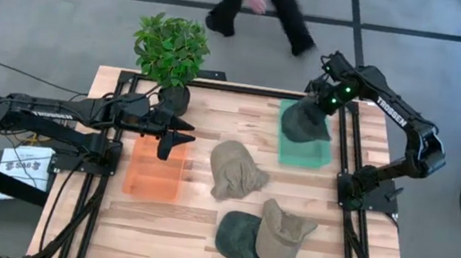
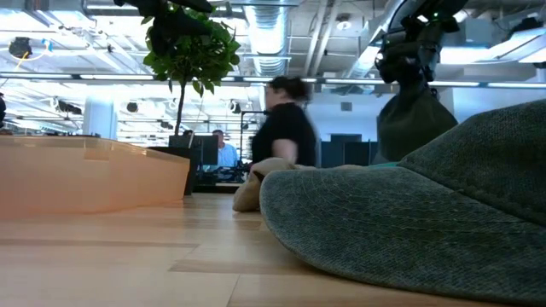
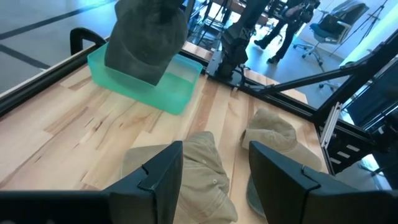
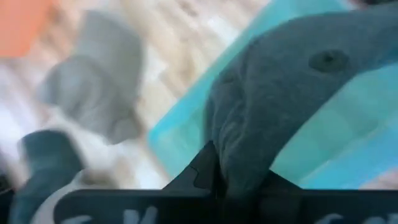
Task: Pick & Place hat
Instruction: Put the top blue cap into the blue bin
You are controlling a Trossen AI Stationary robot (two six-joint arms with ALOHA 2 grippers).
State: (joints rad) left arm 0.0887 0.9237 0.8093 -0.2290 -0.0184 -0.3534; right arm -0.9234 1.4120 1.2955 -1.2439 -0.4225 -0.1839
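Note:
A dark grey-green hat (image 1: 306,122) hangs from my right gripper (image 1: 322,99) over the teal bin (image 1: 302,153) at the table's far right. It also shows in the left wrist view (image 3: 146,37) and the low view (image 2: 415,119). My left gripper (image 1: 183,131) is open and holds nothing, hovering over the orange bin (image 1: 155,173); its fingers (image 3: 163,171) point toward a tan hat (image 1: 236,171) lying mid-table. A tan cap (image 1: 283,236) rests on a dark green hat (image 1: 242,242) near the front edge. My right gripper (image 4: 239,180) is shut on the grey-green hat, pinching a bunched fold of its cloth (image 4: 239,146) between the two fingers from above. The hat hangs slack below the fingers over the teal bin (image 3: 155,93). Whether its lower end touches the bin I cannot tell.
A potted plant (image 1: 171,53) stands at the far left edge, behind the orange bin. A person (image 1: 261,7) walks past beyond the far edge. Bare wood lies at the near left (image 1: 143,234). The dark green hat (image 2: 409,222) fills the low view's right.

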